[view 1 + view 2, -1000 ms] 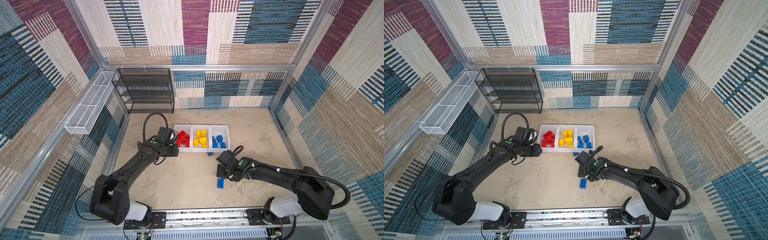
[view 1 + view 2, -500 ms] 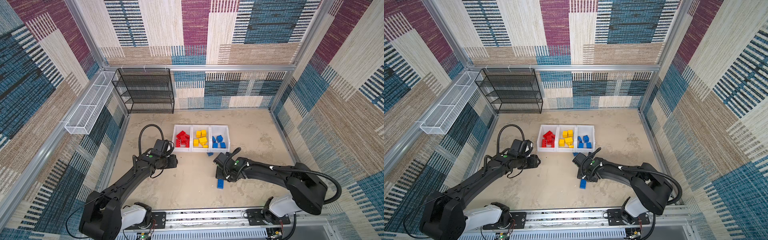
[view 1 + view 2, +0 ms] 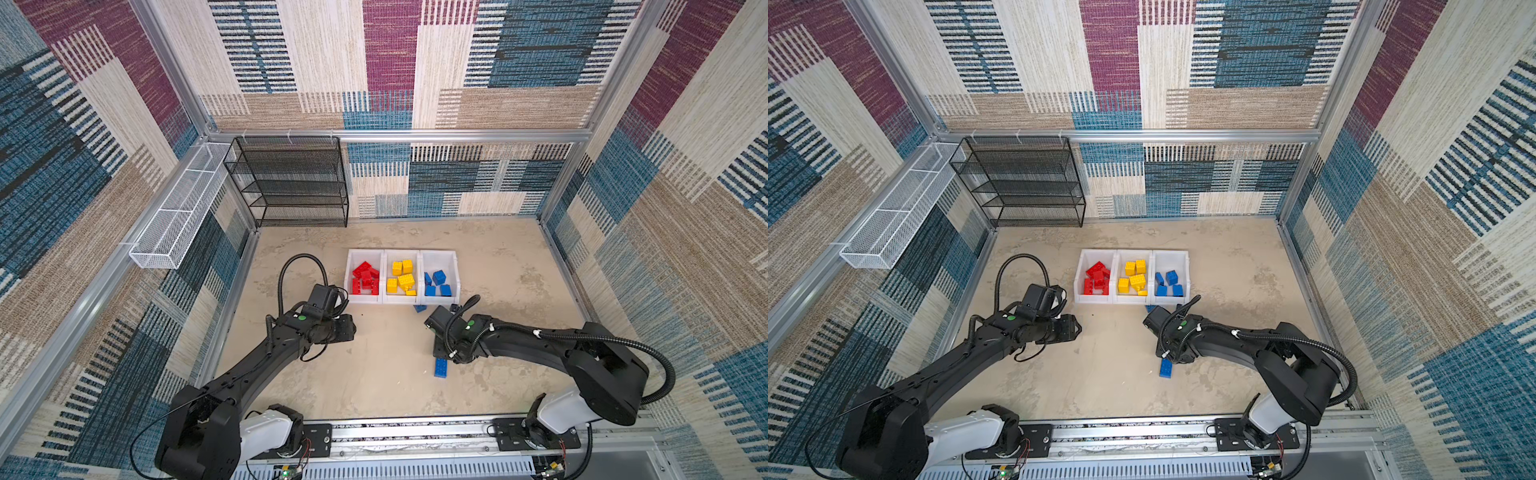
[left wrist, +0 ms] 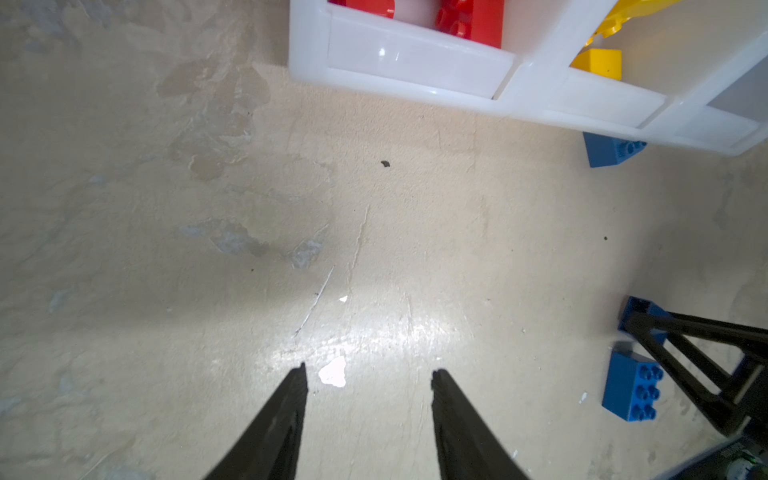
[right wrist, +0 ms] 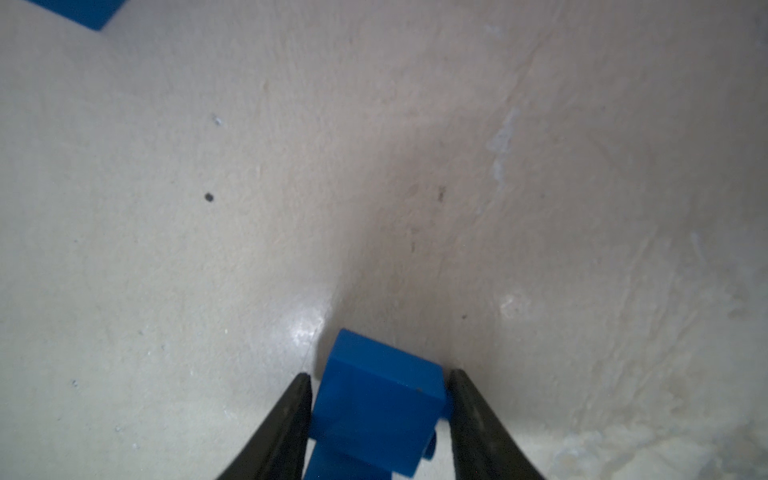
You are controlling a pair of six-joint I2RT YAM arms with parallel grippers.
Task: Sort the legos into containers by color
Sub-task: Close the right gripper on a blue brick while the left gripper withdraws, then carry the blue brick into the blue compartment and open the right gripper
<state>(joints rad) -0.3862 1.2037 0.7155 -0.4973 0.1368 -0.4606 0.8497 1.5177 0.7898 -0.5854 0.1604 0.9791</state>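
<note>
Three joined white containers (image 3: pixel 401 301) (image 3: pixel 1133 301) hold red legos (image 3: pixel 365 277), yellow legos (image 3: pixel 401 277) and blue legos (image 3: pixel 436 283), one colour to each. A blue lego (image 5: pixel 378 407) stands on the floor with my right gripper (image 5: pixel 380 374) shut on it, a finger against each side. Under the arm in both top views that gripper (image 3: pixel 441 352) (image 3: pixel 1166 352) barely shows. An oblong blue lego (image 3: pixel 441 368) (image 4: pixel 631 390) lies just beside it. One more blue lego (image 3: pixel 420 308) (image 4: pixel 611 149) rests against the containers' front. My left gripper (image 4: pixel 369 369) (image 3: pixel 351 328) hangs open over bare floor, left of the containers.
A black mesh shelf rack (image 3: pixel 291 183) stands against the back wall at the left. A long white wire basket (image 3: pixel 178 216) hangs on the left wall. Patterned walls close in the beige floor (image 3: pixel 374 386), with the arms' base rail (image 3: pixel 415 432) along the front.
My left gripper has drawn back from the red container toward the front. The right gripper's jaws have closed in on the blue lego; that arm has hardly shifted.
</note>
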